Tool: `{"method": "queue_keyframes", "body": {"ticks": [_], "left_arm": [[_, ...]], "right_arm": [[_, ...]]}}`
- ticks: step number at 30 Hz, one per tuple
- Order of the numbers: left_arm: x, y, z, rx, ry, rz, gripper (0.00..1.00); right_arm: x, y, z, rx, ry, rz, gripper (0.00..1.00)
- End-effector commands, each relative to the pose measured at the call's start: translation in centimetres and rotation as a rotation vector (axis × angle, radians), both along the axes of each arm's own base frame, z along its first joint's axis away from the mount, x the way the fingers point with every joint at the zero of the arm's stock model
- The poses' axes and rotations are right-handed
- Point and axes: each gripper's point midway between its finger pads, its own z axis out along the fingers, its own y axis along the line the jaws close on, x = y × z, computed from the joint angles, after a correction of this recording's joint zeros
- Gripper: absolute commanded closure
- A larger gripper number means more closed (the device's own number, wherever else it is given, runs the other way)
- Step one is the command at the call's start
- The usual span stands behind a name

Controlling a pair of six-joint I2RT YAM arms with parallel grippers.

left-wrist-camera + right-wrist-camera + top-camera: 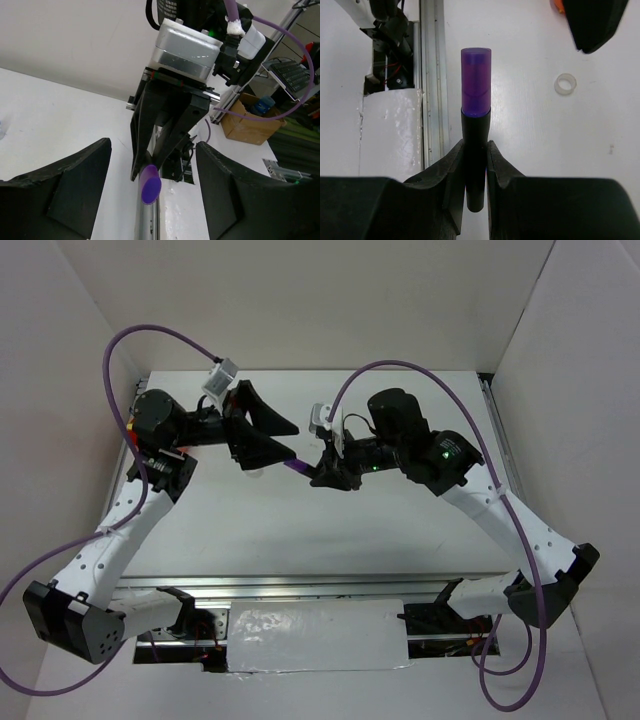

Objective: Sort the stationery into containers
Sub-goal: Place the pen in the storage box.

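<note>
My right gripper (322, 472) is shut on the black body of the purple marker (475, 85) and holds it above the table, its purple end pointing at my left gripper. The marker also shows in the top view (298, 467) and the left wrist view (150, 184). My left gripper (293, 440) is open, jaws wide apart, facing the marker's purple end; the end sits just in front of the gap, touching neither finger. A white tape ring (565, 83) lies on the table. A sliver of something orange (559, 5) shows at the top edge of the right wrist view, mostly hidden. Other stationery is out of view.
The table's metal front rail (431, 75) and a white taped block (390, 135) lie below the marker. White walls enclose the table on three sides. A cardboard box (250, 122) stands off the table.
</note>
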Motion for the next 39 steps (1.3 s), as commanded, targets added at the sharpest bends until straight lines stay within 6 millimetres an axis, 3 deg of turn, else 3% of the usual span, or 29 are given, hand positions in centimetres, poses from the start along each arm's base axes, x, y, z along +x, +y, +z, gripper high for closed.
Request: {"method": "queue_keyframes", "body": {"ticks": [1,10,15,26,29,30,32,34,38,39], "left_arm": [[-1.2,-0.2,-0.4,0.018,-0.024,-0.049,0.21],[-0.8,-0.1,-2.8,0.111,-0.032,-0.021,0.25],[-0.7,0.0,-4.1,0.142,-0.032,-0.016,0.35],[-0.6,-0.1,-4.2,0.138,-0.031,-0.019,0.55],[-0.4,-0.1,-4.1,0.135,-0.017,-0.014,0.69],[-0.4,-0.1,-4.1,0.133,-0.004,-0.009,0.77],[0.3,0.2,-4.1,0.131,0.021,0.023,0.91],[1.6,1.2,-4.1,0.131,0.046,0.07,0.99],[5.3,4.3,-4.9,0.152,0.155,0.193,1.0],[6.7,5.2,-5.5,0.167,0.185,0.232,1.0]], "right_arm": [[0.5,0.3,0.9,0.018,-0.049,-0.007,1.0],[0.6,0.5,2.1,0.033,-0.066,-0.003,1.0],[0.9,0.6,2.4,0.039,-0.063,-0.01,1.0],[0.9,0.8,1.9,0.035,-0.043,-0.01,1.0],[1.0,0.8,1.7,0.032,-0.031,-0.022,0.77],[1.1,0.8,1.7,0.028,-0.026,-0.028,0.6],[1.3,0.8,1.6,0.029,-0.019,-0.046,0.35],[1.9,0.4,1.6,0.023,-0.023,-0.083,0.28],[3.7,-1.3,1.1,-0.008,-0.027,-0.162,0.03],[4.1,-1.8,0.9,-0.015,-0.024,-0.177,0.01]]}}
